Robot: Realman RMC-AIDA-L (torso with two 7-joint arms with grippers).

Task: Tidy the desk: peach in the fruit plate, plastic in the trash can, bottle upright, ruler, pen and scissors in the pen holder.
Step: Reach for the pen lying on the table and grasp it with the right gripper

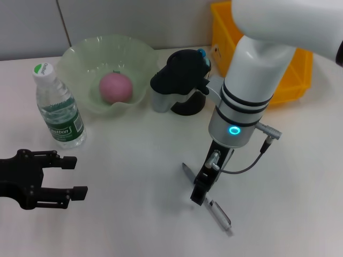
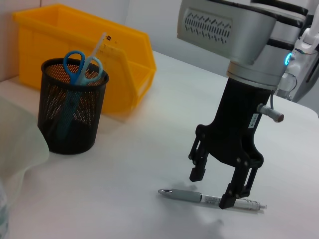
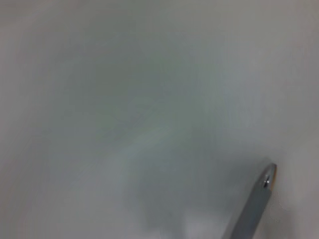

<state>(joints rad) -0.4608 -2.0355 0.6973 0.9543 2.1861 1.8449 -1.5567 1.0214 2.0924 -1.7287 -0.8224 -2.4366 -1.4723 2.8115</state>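
The right gripper (image 2: 219, 187) points straight down over the pen (image 2: 212, 199), which lies flat on the white tabletop (image 1: 139, 182) toward its near edge, right of centre. Its jaws are spread open, one finger on each side of the pen's barrel; one fingertip (image 2: 227, 201) reaches down to the pen, and whether it touches cannot be told. The right wrist view shows only bare tabletop and the pen's metal tip.

The left gripper (image 1: 68, 176) hovers well above the tabletop's near left corner, well apart from the pen, jaws open and holding nothing.

The bottle (image 1: 58, 108) stands upright near the left edge, just beside the pale green fruit plate (image 1: 80, 59), which sits toward the far edge with the pink peach (image 1: 115, 88) inside it. To the right of the plate stands the black mesh pen holder (image 2: 75, 114), with the blue-handled scissors (image 2: 79, 67) and the ruler (image 2: 98, 46) already upright in it. A yellow bin (image 2: 114, 55) sits behind the holder at the far right corner.
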